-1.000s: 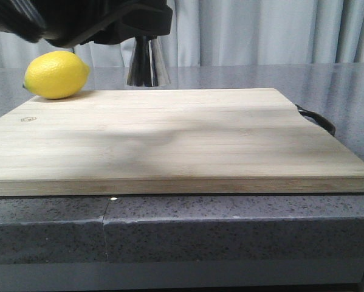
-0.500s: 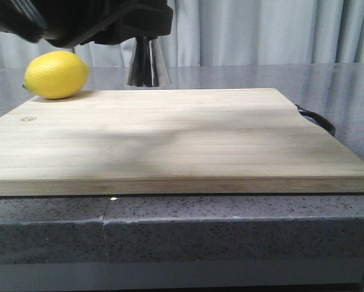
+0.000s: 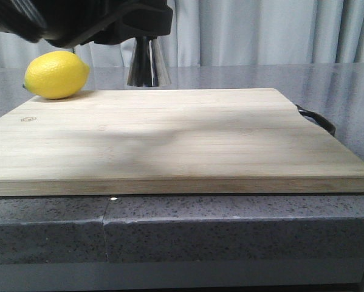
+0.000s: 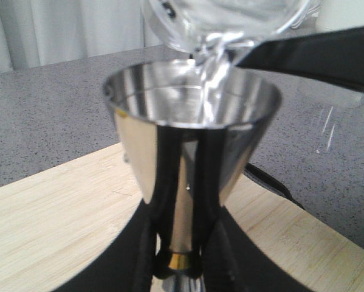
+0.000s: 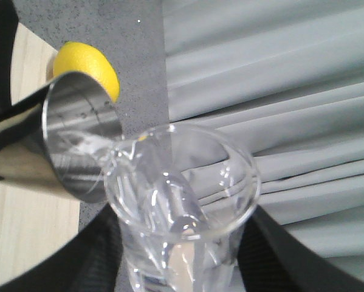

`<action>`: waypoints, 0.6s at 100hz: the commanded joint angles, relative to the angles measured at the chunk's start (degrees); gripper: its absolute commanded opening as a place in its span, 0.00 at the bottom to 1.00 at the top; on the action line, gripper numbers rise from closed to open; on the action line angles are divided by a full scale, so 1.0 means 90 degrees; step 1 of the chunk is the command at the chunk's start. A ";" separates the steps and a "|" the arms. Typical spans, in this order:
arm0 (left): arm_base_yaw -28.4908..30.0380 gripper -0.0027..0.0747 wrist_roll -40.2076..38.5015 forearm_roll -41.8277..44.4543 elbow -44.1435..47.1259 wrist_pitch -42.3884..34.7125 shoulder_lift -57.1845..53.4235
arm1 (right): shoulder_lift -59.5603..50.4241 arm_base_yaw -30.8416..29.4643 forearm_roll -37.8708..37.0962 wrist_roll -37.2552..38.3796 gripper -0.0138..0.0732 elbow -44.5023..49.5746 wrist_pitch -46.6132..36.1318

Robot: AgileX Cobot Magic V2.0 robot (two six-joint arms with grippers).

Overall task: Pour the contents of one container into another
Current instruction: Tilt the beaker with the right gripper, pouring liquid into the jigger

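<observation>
Here the right gripper (image 5: 182, 267) clamps the glass beaker (image 5: 182, 201), tipped so its lip hangs over the open mouth of the steel jigger (image 4: 191, 140) and clear liquid runs into it. The left gripper (image 4: 182, 267) has its fingers closed on the jigger's narrow gold-banded waist, holding it upright above the far edge of the cutting board (image 3: 169, 137), with the lemon (image 3: 56, 74) near that same edge.

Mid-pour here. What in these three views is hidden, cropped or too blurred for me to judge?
- Front view: the jigger shows only its lower cone; the dark arm covers its top; the beaker and the right gripper are out of frame.
- Left wrist view: the beaker is cut off by the top edge, so its remaining water is unreadable; the jigger's fill level is lost in glare.
- Right wrist view: the beaker's base is cut off by the bottom edge; the lemon is half hidden by the jigger.
</observation>
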 commanded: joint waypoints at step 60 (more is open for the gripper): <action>-0.0046 0.01 -0.0057 0.0055 -0.0217 -0.0481 -0.0143 | -0.0215 -0.0001 -0.0521 -0.0028 0.43 -0.0257 0.0098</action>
